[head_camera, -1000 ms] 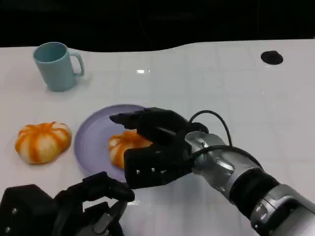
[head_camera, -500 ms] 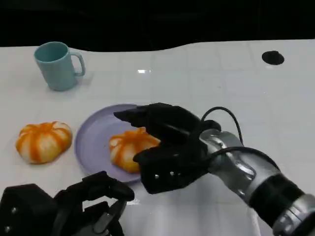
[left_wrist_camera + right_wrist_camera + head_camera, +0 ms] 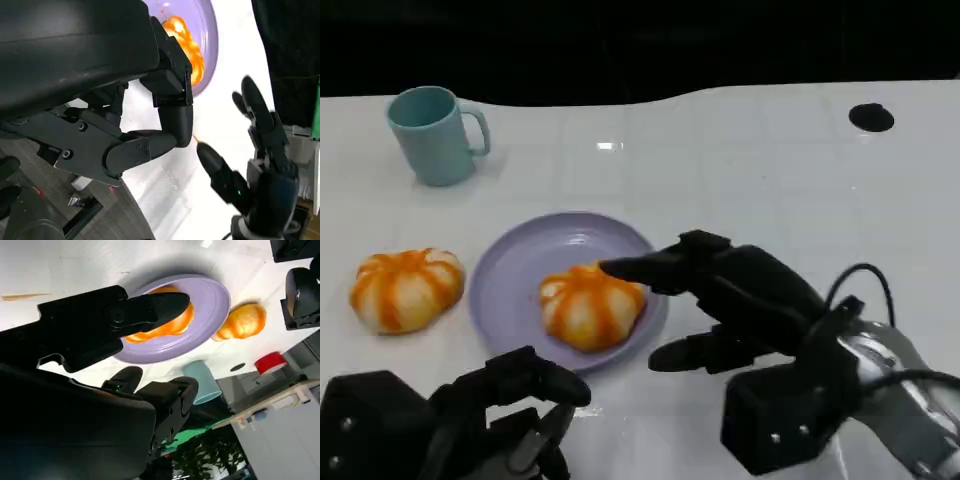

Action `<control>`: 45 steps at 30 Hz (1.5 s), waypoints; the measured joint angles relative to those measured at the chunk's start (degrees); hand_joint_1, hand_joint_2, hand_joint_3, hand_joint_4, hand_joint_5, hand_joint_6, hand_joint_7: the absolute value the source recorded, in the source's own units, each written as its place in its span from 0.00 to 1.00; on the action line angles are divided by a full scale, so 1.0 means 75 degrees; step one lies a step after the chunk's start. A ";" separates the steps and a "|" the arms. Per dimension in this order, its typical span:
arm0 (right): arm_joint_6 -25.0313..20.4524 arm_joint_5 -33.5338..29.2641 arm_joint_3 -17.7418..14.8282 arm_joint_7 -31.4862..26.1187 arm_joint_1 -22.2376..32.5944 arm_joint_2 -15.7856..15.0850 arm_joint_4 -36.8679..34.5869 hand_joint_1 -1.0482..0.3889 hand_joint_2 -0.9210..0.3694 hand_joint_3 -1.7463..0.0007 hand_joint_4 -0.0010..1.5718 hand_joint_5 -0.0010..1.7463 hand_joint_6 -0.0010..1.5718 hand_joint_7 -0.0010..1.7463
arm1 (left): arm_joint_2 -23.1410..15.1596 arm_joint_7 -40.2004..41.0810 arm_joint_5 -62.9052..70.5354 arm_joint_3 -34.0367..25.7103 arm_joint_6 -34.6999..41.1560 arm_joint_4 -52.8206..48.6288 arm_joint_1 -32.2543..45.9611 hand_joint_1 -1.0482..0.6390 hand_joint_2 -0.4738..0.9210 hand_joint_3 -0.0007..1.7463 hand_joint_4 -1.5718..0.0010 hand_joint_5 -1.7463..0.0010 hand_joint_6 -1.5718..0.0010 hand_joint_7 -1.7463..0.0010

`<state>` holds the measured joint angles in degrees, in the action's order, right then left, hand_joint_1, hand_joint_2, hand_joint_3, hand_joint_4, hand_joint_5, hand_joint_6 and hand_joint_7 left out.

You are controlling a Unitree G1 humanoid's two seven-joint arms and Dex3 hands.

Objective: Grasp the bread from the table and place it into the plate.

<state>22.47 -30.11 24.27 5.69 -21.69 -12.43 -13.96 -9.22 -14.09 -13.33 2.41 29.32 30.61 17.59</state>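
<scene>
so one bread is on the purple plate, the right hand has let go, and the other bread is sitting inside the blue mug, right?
Not quite: the head view shows the other bread lying on the table left of the purple plate, apart from the blue mug. The rest holds: one bread is plated, the right hand open.

The right hand (image 3: 740,300) hovered above the table with fingers spread apart, holding nothing, its silver forearm (image 3: 900,385) angled in from the lower right. The left hand (image 3: 470,420) rested low, fingers loosely curled, empty.
</scene>
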 measured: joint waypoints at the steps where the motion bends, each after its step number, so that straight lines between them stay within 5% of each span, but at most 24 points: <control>1: 0.0038 0.0088 -0.0060 0.0005 0.0134 -0.0066 0.0133 0.37 0.00 0.92 0.25 0.51 0.39 0.12 | -0.0003 0.0001 0.0002 -0.0001 -0.0003 -0.0003 -0.0005 0.44 0.90 0.43 0.60 0.00 0.63 0.23; 4: 0.0197 0.0422 -0.0378 -0.0005 0.0585 -0.0162 0.0466 0.42 0.01 0.92 0.33 0.63 0.48 0.18 | -0.0010 0.0009 -0.0005 -0.0010 0.0002 -0.0008 -0.0010 0.44 0.91 0.43 0.60 0.00 0.63 0.23; 11: 0.0339 0.0936 -0.0985 0.0005 0.1473 -0.0399 0.1143 0.50 0.34 0.43 0.48 0.81 0.52 0.54 | -0.0050 0.0012 -0.0007 -0.0015 -0.0002 -0.0065 -0.0049 0.43 0.91 0.41 0.61 0.00 0.62 0.23; 15: 0.0353 0.1068 -0.1255 0.0045 0.1849 -0.0559 0.1486 0.53 0.38 0.36 0.54 0.88 0.54 0.65 | -0.0062 0.0013 -0.0017 -0.0023 -0.0001 -0.0076 -0.0054 0.43 0.92 0.40 0.59 0.00 0.61 0.24; 31: 0.0663 0.1222 -0.2242 0.0023 0.3377 -0.1009 0.2304 0.59 0.45 0.25 0.55 1.00 0.52 0.79 | -0.0105 0.0012 -0.0119 -0.0051 -0.0018 -0.0098 -0.0062 0.42 0.94 0.37 0.60 0.00 0.61 0.25; 45: -0.0265 0.1293 -0.2975 0.0360 0.4709 -0.1148 0.3441 0.60 0.43 0.28 0.54 1.00 0.50 0.84 | -0.0130 0.0013 -0.0179 -0.0082 -0.0062 -0.0182 -0.0119 0.44 0.95 0.36 0.59 0.00 0.61 0.25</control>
<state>20.49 -20.42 1.96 8.39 13.63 -21.03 11.85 -10.20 -13.99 -14.68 1.80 28.85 29.25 16.70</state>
